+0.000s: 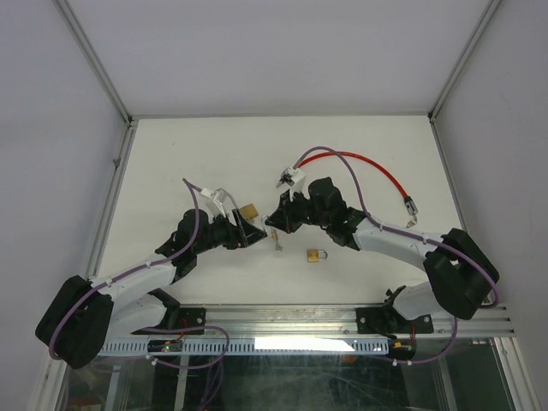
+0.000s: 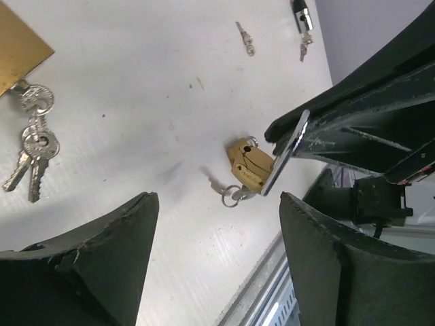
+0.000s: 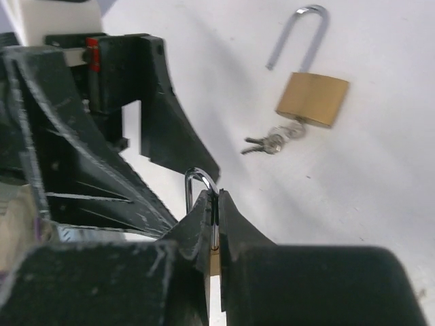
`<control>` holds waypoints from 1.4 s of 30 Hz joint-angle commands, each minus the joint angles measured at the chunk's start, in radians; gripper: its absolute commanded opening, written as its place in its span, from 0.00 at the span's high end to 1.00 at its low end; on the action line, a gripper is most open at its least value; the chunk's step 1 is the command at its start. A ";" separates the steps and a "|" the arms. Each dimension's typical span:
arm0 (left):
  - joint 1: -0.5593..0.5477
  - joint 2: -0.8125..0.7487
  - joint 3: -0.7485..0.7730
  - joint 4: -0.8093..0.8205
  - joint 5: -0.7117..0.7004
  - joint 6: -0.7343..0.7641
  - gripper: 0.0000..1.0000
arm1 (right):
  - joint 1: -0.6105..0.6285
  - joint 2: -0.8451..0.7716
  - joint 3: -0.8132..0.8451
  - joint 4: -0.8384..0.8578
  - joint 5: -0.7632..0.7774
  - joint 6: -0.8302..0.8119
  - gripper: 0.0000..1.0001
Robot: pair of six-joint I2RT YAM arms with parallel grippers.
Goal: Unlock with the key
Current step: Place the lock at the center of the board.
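My right gripper (image 3: 215, 195) is shut on a small brass padlock; its steel shackle (image 3: 196, 182) sticks out past the fingertips, and the body hangs free below them. In the top view this gripper (image 1: 272, 224) hovers mid-table, and a small key (image 1: 276, 244) shows just below its tips. My left gripper (image 2: 216, 198) stands open with nothing between its fingers. In the top view it (image 1: 250, 233) sits close to the left of the right gripper. Whether the key sits in the held padlock I cannot tell.
A larger brass padlock (image 3: 312, 99) lies with its shackle open beside a bunch of keys (image 3: 272, 142). A second small padlock (image 2: 246, 163) lies near the front edge. A red cable lock (image 1: 368, 164) curves at back right.
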State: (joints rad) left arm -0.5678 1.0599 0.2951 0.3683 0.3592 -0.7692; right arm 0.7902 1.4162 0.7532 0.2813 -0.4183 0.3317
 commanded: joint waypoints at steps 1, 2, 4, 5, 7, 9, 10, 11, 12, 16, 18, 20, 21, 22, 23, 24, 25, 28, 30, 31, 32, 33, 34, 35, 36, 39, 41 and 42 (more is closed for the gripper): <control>0.003 -0.002 0.045 -0.055 -0.098 -0.011 0.26 | -0.003 -0.045 0.055 -0.138 0.196 -0.072 1.00; 0.003 -0.006 0.044 -0.059 -0.111 -0.018 0.26 | -0.001 -0.041 0.065 -0.169 0.237 -0.076 1.00; 0.003 -0.017 0.044 -0.073 -0.134 -0.027 0.25 | -0.001 -0.027 0.092 -0.238 0.308 -0.087 1.00; 0.004 -0.022 0.044 -0.085 -0.145 -0.029 0.25 | -0.002 -0.019 0.105 -0.264 0.343 -0.096 1.00; 0.003 -0.038 0.044 -0.110 -0.181 -0.038 0.25 | -0.001 0.010 0.128 -0.308 0.397 -0.116 1.00; 0.004 -0.060 0.043 -0.136 -0.217 -0.046 0.24 | -0.001 0.040 0.151 -0.338 0.420 -0.135 1.00; 0.004 -0.073 0.040 -0.145 -0.233 -0.050 0.23 | -0.001 0.057 0.162 -0.344 0.424 -0.145 1.00; 0.003 -0.087 0.037 -0.156 -0.251 -0.052 0.23 | -0.001 0.079 0.179 -0.355 0.429 -0.151 1.00; 0.003 -0.103 0.036 -0.167 -0.268 -0.056 0.23 | 0.000 0.104 0.195 -0.365 0.430 -0.155 1.00; 0.005 -0.174 0.022 -0.218 -0.351 -0.084 0.23 | 0.019 0.210 0.261 -0.376 0.412 -0.166 1.00; 0.006 -0.215 0.013 -0.252 -0.399 -0.101 0.22 | 0.031 0.265 0.294 -0.374 0.393 -0.166 1.00; 0.005 -0.252 0.004 -0.280 -0.442 -0.116 0.21 | 0.041 0.317 0.321 -0.372 0.378 -0.158 1.00; 0.005 -0.275 -0.001 -0.289 -0.454 -0.122 0.21 | 0.045 0.341 0.330 -0.364 0.369 -0.153 1.00; 0.005 -0.290 -0.006 -0.295 -0.461 -0.127 0.20 | 0.046 0.363 0.338 -0.355 0.357 -0.143 1.00; 0.005 -0.302 -0.010 -0.300 -0.463 -0.128 0.20 | 0.047 0.383 0.347 -0.346 0.342 -0.136 1.00; 0.005 -0.312 -0.014 -0.304 -0.467 -0.128 0.20 | 0.049 0.404 0.357 -0.340 0.331 -0.128 1.00; 0.005 -0.320 -0.015 -0.309 -0.469 -0.128 0.20 | 0.052 0.422 0.369 -0.334 0.324 -0.121 1.00; 0.005 -0.336 -0.016 -0.315 -0.464 -0.124 0.19 | 0.066 0.472 0.410 -0.334 0.316 -0.115 1.00; 0.006 -0.343 -0.016 -0.315 -0.459 -0.122 0.19 | 0.074 0.499 0.437 -0.346 0.309 -0.114 1.00; 0.005 -0.346 -0.016 -0.314 -0.454 -0.120 0.19 | 0.077 0.509 0.449 -0.352 0.305 -0.113 0.99; 0.005 -0.348 -0.017 -0.312 -0.451 -0.119 0.19 | 0.079 0.517 0.456 -0.356 0.301 -0.108 0.96; 0.005 -0.348 -0.017 -0.310 -0.446 -0.119 0.19 | 0.079 0.521 0.462 -0.360 0.298 -0.104 0.92; 0.006 -0.347 -0.019 -0.309 -0.442 -0.119 0.19 | 0.080 0.523 0.463 -0.361 0.299 -0.099 0.86; 0.005 -0.345 -0.019 -0.305 -0.437 -0.118 0.19 | 0.080 0.519 0.463 -0.362 0.303 -0.094 0.80; 0.005 -0.341 -0.020 -0.302 -0.430 -0.118 0.19 | 0.080 0.513 0.461 -0.361 0.309 -0.092 0.75; 0.006 -0.324 -0.014 -0.293 -0.410 -0.112 0.18 | 0.080 0.468 0.444 -0.367 0.330 -0.093 0.55; 0.005 -0.306 -0.005 -0.290 -0.395 -0.105 0.17 | 0.078 0.422 0.426 -0.374 0.350 -0.096 0.42; 0.005 -0.296 0.002 -0.290 -0.386 -0.099 0.17 | 0.075 0.395 0.419 -0.384 0.364 -0.097 0.36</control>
State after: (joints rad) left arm -0.5678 0.7403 0.2787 0.0368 -0.0715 -0.8825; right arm 0.8677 1.9209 1.1820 -0.0883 -0.1001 0.2375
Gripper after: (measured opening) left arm 0.825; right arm 0.544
